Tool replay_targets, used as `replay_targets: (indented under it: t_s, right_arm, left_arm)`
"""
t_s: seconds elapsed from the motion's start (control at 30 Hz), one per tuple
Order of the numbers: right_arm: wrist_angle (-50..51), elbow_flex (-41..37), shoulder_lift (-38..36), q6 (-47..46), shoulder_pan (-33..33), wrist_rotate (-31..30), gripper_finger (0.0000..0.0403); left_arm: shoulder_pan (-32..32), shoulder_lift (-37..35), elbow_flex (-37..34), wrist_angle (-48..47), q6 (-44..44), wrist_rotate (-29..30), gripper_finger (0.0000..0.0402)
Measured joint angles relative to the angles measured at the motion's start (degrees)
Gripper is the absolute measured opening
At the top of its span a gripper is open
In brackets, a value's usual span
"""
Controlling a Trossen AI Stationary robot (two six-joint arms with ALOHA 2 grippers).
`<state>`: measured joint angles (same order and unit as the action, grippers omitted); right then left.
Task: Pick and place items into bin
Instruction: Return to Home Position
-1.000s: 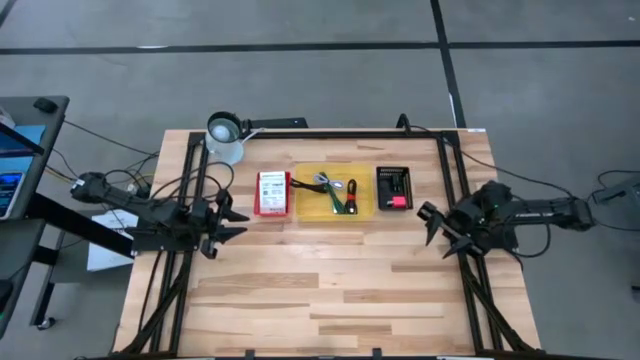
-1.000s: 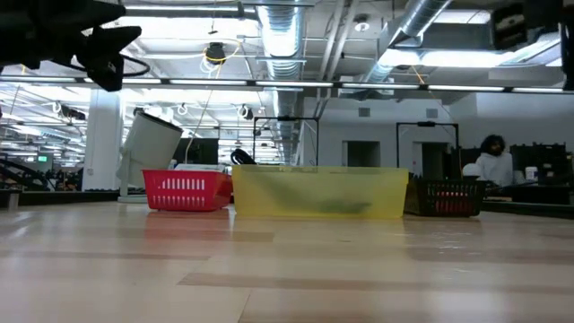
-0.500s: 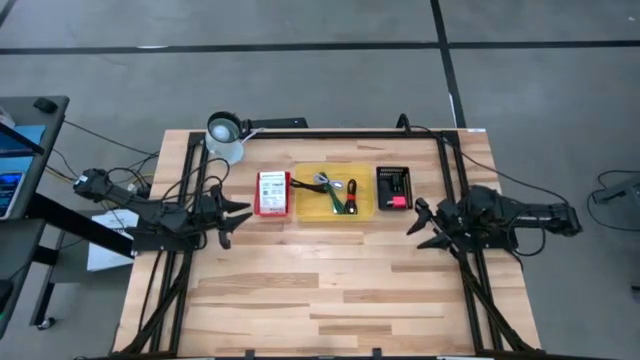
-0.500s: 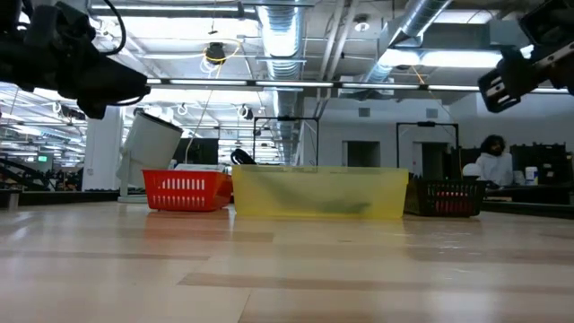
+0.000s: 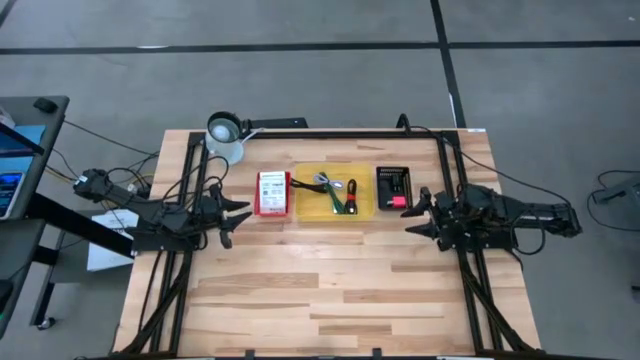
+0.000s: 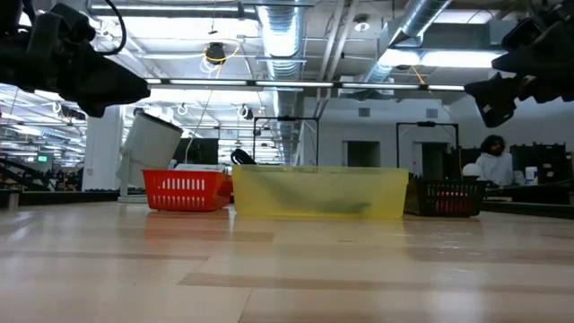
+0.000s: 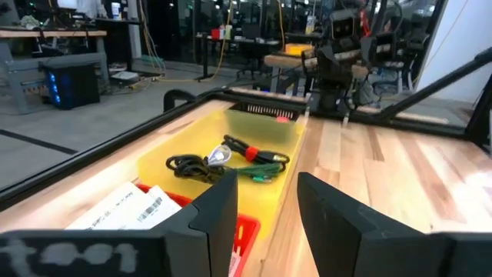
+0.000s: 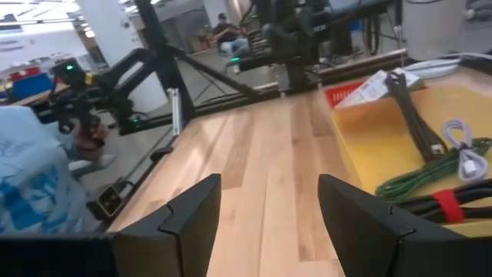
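Note:
A yellow bin (image 5: 335,193) stands at the middle of the table's far half. In it lie the items: a green cable (image 8: 430,177), a black cable (image 7: 188,164) and a piece with a red band (image 7: 250,153). My left gripper (image 5: 235,212) hovers open to the left of the bins, pointing level at them, with nothing between its fingers (image 7: 219,211). My right gripper (image 5: 418,212) hovers open to their right, facing the left one, and it too has nothing in it. In the low view both grippers hang high above the table, the left gripper (image 6: 99,76) and the right gripper (image 6: 502,85).
A red bin (image 5: 272,193) with a white card stands left of the yellow one. A black bin (image 5: 394,187) holding a pink-red object stands right of it. A white cylinder (image 5: 225,137) sits at the far left corner. Black frame rails (image 5: 455,160) run along the table's sides.
Both grippers have tipped from slanting downward to level and have sunk a little. The left one has swung toward the red bin and the right one toward the black bin. Their finger gaps look the same. The items and bins have stayed put.

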<state>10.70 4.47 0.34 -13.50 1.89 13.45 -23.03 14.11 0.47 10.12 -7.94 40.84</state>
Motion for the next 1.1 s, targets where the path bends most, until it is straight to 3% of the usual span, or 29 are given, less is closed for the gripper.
replay_targets:
  t_s: [0.3, 1.1]
  right_arm:
    - [0.0, 0.0, 0.0, 0.0, 0.0, -0.8, 0.0212]
    - [0.0, 0.0, 0.0, 0.0, 0.0, -0.8, 0.0212]
  left_arm:
    - [0.0, 0.0, 0.0, -4.9, 0.0, 0.0, 0.0126]
    - [0.0, 0.1, -0.1, -4.8, 1.1, 0.0, 0.0126]
